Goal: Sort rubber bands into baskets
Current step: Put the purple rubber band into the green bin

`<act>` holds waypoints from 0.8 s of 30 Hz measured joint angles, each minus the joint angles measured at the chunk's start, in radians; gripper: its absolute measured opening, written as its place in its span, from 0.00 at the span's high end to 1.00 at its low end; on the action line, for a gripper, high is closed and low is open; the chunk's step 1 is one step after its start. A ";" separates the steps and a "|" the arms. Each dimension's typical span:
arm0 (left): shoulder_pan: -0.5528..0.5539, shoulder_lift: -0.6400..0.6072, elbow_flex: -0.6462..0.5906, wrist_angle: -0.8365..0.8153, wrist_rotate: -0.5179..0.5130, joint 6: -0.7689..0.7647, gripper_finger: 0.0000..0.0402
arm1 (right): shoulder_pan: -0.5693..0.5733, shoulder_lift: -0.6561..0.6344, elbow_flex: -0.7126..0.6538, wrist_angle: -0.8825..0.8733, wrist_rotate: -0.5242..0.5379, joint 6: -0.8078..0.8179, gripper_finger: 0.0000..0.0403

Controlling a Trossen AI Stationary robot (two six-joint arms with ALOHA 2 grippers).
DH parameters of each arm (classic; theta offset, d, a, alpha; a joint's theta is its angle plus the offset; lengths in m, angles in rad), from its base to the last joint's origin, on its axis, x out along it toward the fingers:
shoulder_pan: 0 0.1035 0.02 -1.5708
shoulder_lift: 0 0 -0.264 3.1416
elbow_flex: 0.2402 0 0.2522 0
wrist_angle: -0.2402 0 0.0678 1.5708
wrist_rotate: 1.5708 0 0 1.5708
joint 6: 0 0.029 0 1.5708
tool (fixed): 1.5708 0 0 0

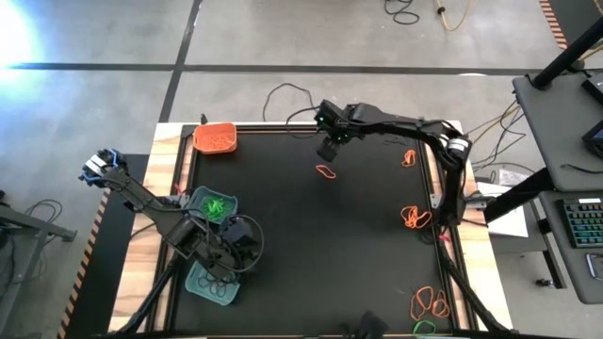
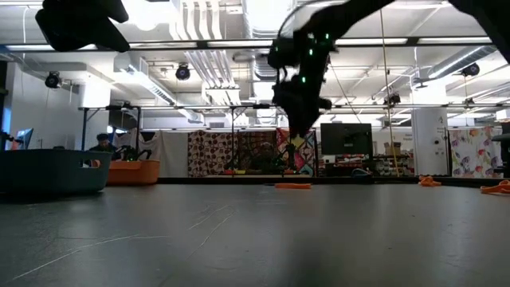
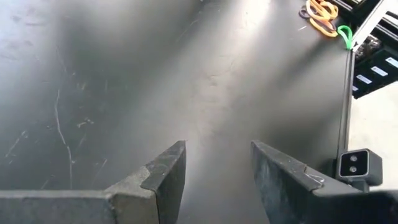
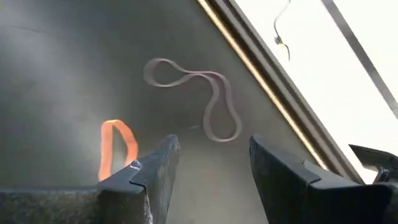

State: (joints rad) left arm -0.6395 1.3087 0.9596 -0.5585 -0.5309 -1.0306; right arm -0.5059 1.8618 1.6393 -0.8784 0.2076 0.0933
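Note:
My right gripper [image 1: 330, 149] hangs open above the black mat at the far middle, with nothing between its fingers [image 4: 211, 165]. Flat on the mat just below it are an orange rubber band [image 1: 327, 172] [image 4: 117, 149] and a grey twisted band [image 4: 199, 102]. At the near left my left gripper [image 1: 240, 240] [image 3: 217, 168] is open and holds nothing, between two teal baskets [image 1: 215, 204] [image 1: 212, 282]. The farther teal basket holds green bands. An orange basket [image 1: 215, 138] with orange bands stands at the far left corner.
More orange bands lie along the mat's right side [image 1: 410, 157] [image 1: 415, 218] [image 1: 431, 303], with a green one [image 1: 424, 327] at the near right corner. The mat's raised frame [image 4: 261, 81] runs close by my right gripper. Cables lie on the floor beyond the table.

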 joint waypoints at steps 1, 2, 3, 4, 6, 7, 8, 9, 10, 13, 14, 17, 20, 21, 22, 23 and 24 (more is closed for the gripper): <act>0.000 0.000 0.000 0.000 0.010 0.000 0.59 | -0.016 0.013 -0.005 0.011 -0.009 -0.004 0.53; 0.000 0.000 0.000 0.001 0.029 0.000 0.59 | -0.033 0.030 -0.013 0.023 -0.027 -0.005 0.53; 0.000 0.000 0.000 0.001 0.048 0.001 0.59 | -0.047 0.045 -0.019 0.041 -0.049 -0.007 0.53; 0.000 0.000 0.000 0.001 0.069 0.004 0.59 | -0.062 0.063 -0.023 0.061 -0.077 -0.007 0.53; 0.000 0.000 0.000 -0.006 0.117 0.007 0.59 | -0.090 0.100 -0.024 0.099 -0.139 -0.004 0.53; -0.001 -0.003 0.000 -0.020 0.137 0.007 0.59 | -0.102 0.117 -0.024 0.124 -0.169 0.000 0.53; -0.001 -0.008 0.000 -0.039 0.158 0.008 0.59 | -0.114 0.134 -0.021 0.145 -0.192 0.006 0.53; -0.001 -0.016 0.000 -0.058 0.177 0.008 0.59 | -0.124 0.149 -0.015 0.160 -0.214 0.015 0.53; -0.001 -0.026 0.000 -0.076 0.187 0.008 0.59 | -0.133 0.162 -0.007 0.164 -0.235 0.021 0.53; -0.001 -0.067 0.001 -0.159 0.190 0.008 0.59 | -0.149 0.187 0.005 0.149 -0.288 0.041 0.53; -0.001 -0.084 0.001 -0.192 0.186 0.008 0.59 | -0.150 0.191 0.005 0.142 -0.299 0.044 0.53; -0.001 -0.136 0.001 -0.283 0.133 0.024 0.59 | -0.150 0.195 0.005 0.140 -0.298 0.040 0.53; 0.003 -0.173 0.000 -0.354 0.046 0.064 0.59 | -0.152 0.211 0.006 0.141 -0.230 0.019 0.53; 0.007 -0.182 0.000 -0.369 0.019 0.075 0.59 | -0.156 0.220 0.006 0.139 -0.219 0.021 0.53; 0.009 -0.189 0.000 -0.387 0.002 0.081 0.59 | -0.161 0.231 0.006 0.136 -0.218 0.026 0.53; 0.014 -0.197 -0.004 -0.404 -0.009 0.082 0.59 | -0.164 0.242 0.006 0.130 -0.216 0.032 0.53; 0.021 -0.210 -0.009 -0.412 -0.014 0.081 0.59 | -0.167 0.253 0.006 0.126 -0.215 0.037 0.53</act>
State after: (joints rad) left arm -0.6182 1.0989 0.9502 -0.9707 -0.5448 -0.9497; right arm -0.6729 2.1144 1.6454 -0.7520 -0.0076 0.1299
